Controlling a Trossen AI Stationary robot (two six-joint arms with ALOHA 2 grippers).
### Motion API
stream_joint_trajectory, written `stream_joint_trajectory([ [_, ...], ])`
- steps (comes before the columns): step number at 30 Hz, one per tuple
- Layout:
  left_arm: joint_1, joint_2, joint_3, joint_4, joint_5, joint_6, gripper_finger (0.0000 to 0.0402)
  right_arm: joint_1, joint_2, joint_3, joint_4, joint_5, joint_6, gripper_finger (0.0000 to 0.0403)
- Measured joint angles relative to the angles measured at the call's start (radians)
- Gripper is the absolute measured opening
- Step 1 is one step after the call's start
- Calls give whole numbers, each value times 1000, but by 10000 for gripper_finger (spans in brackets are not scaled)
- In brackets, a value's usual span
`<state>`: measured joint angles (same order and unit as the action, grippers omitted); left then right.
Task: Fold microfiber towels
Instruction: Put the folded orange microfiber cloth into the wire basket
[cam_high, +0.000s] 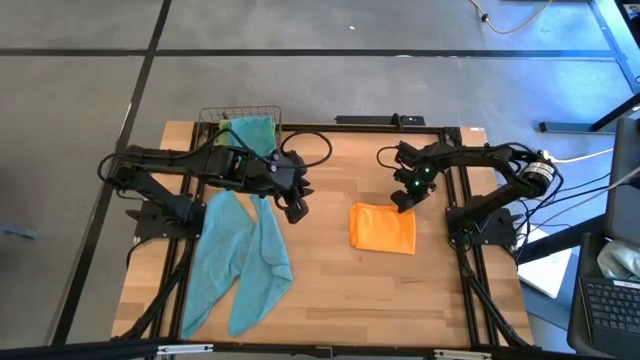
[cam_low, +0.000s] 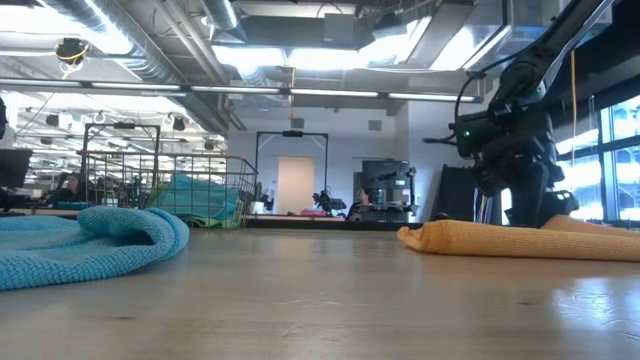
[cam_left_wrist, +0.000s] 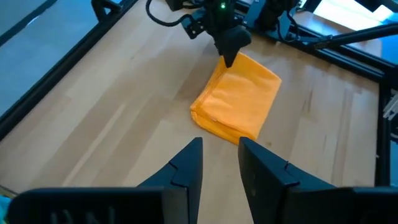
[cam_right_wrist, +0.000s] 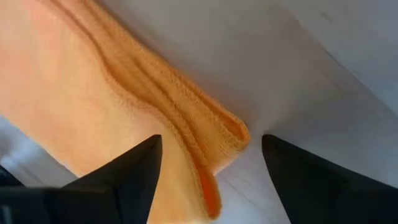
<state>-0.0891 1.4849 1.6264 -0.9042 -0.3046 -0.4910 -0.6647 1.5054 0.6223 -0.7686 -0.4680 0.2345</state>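
Placement first: the folded orange towel (cam_high: 383, 228) lies on the table (cam_high: 330, 290) beneath the right gripper (cam_high: 403, 199), whose fingers stand wide astride one corner. Lower squarely before you close, so all layers are caught. The left gripper (cam_high: 295, 207), fingers narrow and empty, waits beside the teal towels (cam_high: 243, 255). Only the right wrist view shows the stacked fold edges; the high and low views show the basket (cam_high: 240, 125).

Both arms (cam_high: 190, 165) are matte black with chunky joints, black cables looping off them; right arm (cam_high: 480, 160) has little green LEDs glowing near the wrist.
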Motion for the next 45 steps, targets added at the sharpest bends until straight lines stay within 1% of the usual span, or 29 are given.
stream_joint_trajectory([
  [2, 0, 0, 0, 0, -2, -3, 94, 0, 15, 5, 5, -27, 25, 284],
  [7, 0, 0, 0, 0, -10, -6, 94, 15, 24, 11, 27, -88, -4, 278],
  [10, 0, 0, 0, 0, -10, -17, 94, 29, 26, 10, 42, -112, -32, 263],
  [15, 0, 0, 0, 0, -10, -30, 94, 55, 27, 9, 62, -120, -64, 233],
  [19, -3, 1, 0, 0, -10, -30, 94, 84, 49, 10, 84, -129, -42, 212],
  [24, -11, 1, 0, 0, -16, -31, 94, 150, 90, 13, 130, -158, 7, 190],
  [28, -18, 1, 1, 0, -19, -31, 94, 194, 99, 12, 172, -165, 31, 168],
  [31, -18, 1, 1, 0, -21, -31, 94, 215, 101, 10, 204, -166, 52, 147],
  [33, -18, 1, 1, 0, -25, -30, 94, 228, 101, 10, 222, -161, 54, 125],
  [35, -18, 1, 1, 0, -26, -30, 94, 243, 102, 10, 235, -148, 53, 95],
  [39, -18, 1, 1, -1, -26, -30, 94, 271, 104, 8, 265, -129, 50, 19],
  [45, -19, 1, 1, -2, -26, -19, 94, 304, 104, 8, 307, -125, 53, 8],
])
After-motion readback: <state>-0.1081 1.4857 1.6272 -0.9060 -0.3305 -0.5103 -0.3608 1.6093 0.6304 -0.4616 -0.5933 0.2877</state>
